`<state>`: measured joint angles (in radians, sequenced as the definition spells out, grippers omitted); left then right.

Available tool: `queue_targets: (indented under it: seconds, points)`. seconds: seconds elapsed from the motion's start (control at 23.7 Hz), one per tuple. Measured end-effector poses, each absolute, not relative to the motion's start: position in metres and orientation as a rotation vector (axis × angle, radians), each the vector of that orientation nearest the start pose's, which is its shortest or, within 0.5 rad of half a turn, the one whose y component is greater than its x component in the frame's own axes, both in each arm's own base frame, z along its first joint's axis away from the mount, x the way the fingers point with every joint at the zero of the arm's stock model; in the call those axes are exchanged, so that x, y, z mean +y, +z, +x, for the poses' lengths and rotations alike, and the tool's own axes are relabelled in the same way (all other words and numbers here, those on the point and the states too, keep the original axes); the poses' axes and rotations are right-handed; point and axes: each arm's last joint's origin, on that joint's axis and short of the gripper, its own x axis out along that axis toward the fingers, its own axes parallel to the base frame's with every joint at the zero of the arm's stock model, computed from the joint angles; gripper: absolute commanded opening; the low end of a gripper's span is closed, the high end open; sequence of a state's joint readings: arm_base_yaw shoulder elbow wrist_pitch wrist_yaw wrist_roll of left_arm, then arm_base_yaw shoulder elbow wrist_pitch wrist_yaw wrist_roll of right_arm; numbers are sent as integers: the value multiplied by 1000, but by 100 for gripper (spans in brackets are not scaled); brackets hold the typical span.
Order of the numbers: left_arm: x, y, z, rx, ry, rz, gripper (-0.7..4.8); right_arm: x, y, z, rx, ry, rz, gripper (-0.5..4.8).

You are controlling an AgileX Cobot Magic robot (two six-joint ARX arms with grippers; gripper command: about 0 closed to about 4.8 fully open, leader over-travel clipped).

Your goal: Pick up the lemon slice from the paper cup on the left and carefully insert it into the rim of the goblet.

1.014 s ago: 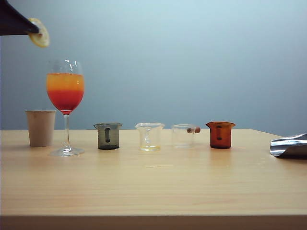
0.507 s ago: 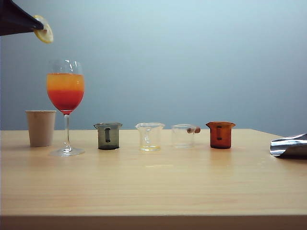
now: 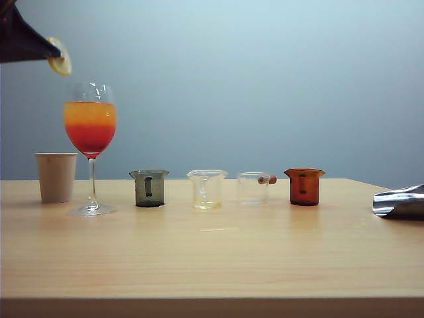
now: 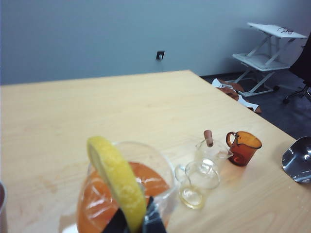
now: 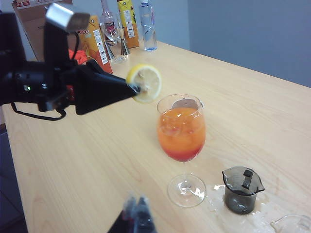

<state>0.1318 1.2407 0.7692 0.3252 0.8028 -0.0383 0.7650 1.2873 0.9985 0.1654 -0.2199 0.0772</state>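
My left gripper (image 3: 54,50) hangs at the upper left of the exterior view, shut on the lemon slice (image 3: 60,58), which sits just above and left of the goblet's rim. The goblet (image 3: 91,126) holds an orange-over-red drink; the paper cup (image 3: 56,177) stands to its left. In the left wrist view the lemon slice (image 4: 116,179) stands edge-on in the left gripper (image 4: 136,221), over the goblet (image 4: 97,199). The right wrist view shows the left gripper (image 5: 133,88) holding the slice (image 5: 144,82) beside the goblet (image 5: 181,131), and my right gripper (image 5: 137,213) with its fingers together, empty.
Right of the goblet stand, in a row, a grey beaker (image 3: 149,188), a clear beaker (image 3: 207,189), a clear jug with a wooden handle (image 3: 255,187) and an amber jug (image 3: 305,186). A shiny metal object (image 3: 399,202) lies at the table's right edge. Cartons and bottles (image 5: 126,24) stand at the far end.
The left gripper has carried the lemon slice slightly right, then lower toward the goblet's rim. Nothing on the table has moved.
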Motion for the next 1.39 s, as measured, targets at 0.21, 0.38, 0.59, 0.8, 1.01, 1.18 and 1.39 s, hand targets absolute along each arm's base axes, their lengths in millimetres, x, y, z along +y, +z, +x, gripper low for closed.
queue_targets:
  seconds: [0.21,0.38,0.59,0.8,1.01,1.18,1.39]
  points:
    - [11,280,269,155,-684,-92,-6,208,327,206,221,978,20,-6]
    - [11,279,269,148,-685,-57,-6,207,322,205,274,969,4,-6]
    - [10,274,270,171,-685,-44,-6,207,323,206,265,970,6,-6]
    - [10,270,271,186,-687,-20,-6,207,323,206,266,964,6,-6]
    - [10,268,272,195,-688,-16,-6,208,322,208,264,961,7,-6]
    - [9,264,274,219,-693,-27,-6,209,319,209,273,960,4,-6]
    - [5,261,276,232,-703,-30,-6,209,320,209,264,960,7,-6]
